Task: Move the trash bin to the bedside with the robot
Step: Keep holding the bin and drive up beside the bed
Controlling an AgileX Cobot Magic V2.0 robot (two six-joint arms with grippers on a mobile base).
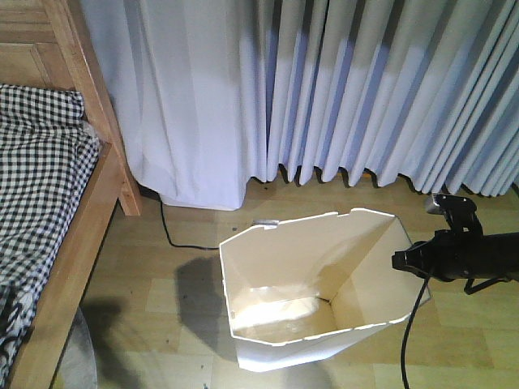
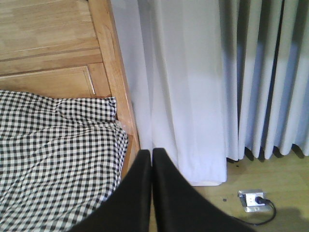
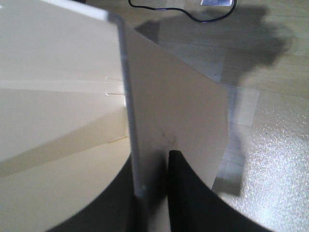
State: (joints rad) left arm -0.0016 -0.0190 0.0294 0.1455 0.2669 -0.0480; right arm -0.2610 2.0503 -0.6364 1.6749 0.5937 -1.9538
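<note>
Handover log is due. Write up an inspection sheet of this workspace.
Surface: wooden floor, shiny.
Job's things: trash bin held tilted above the floor, apart from the bed.
Clutter: nothing seen.
Grippers: right gripper shut on the bin's wall, fingers either side; left gripper shut, holding nothing.
Cables: black cable plugged into a floor socket; second cable hangs from the right arm.
Surroundings: pale curtains reaching the floor.
</note>
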